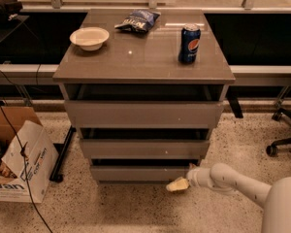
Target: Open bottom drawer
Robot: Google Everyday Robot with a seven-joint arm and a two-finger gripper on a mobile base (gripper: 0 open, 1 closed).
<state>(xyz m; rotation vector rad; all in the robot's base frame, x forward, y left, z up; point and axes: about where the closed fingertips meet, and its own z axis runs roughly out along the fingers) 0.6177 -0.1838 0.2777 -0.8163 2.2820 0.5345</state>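
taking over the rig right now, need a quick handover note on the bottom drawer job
Gripper: low near the floor, at the right end of the bottom drawer, by its front panel; contact unclear.
Bottom drawer: lowest of three grey fronts, looks closed.
Done: gripper is at the drawer, nothing more.
Left: get a hold on the front's edge, likely, and pull the drawer out.
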